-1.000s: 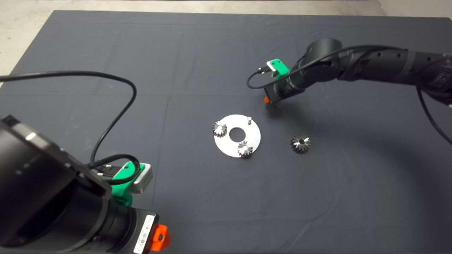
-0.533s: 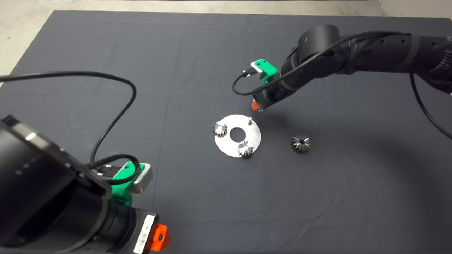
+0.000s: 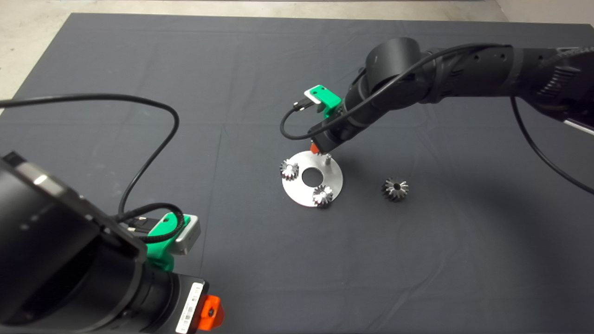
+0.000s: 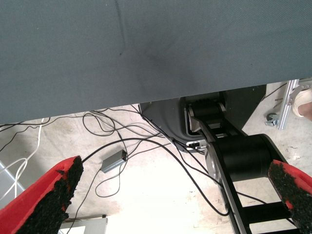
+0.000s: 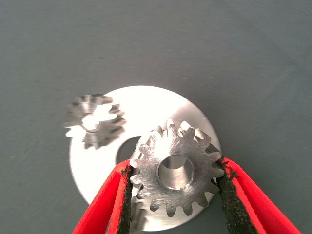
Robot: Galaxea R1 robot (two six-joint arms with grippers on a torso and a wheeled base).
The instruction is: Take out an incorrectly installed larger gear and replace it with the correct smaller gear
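My right gripper [image 3: 318,150] hangs over the far edge of the round silver plate [image 3: 306,195], just beside the bare peg [image 3: 327,158]. It is shut on the smaller gear [image 5: 173,173], which its black pads [image 5: 225,192] clamp on both sides, bore facing the plate [image 5: 161,105]. The larger gear [image 3: 395,189] lies flat on the mat to the right of the plate. Two shiny small gears [image 3: 288,169] [image 3: 322,195] sit on the plate's other pegs. My left gripper [image 3: 211,313] is parked at the lower left, open [image 4: 173,195] and holding nothing.
The plate has a round centre hole [image 3: 311,176]. A black cable [image 3: 153,139] loops over the mat's left side. The left wrist view shows the mat's edge, floor cables and a black robot base [image 4: 243,156].
My right arm has moved left and toward the plate carrying the smaller gear, from beyond the plate's far right rim to just over the bare peg. The left arm has not moved.
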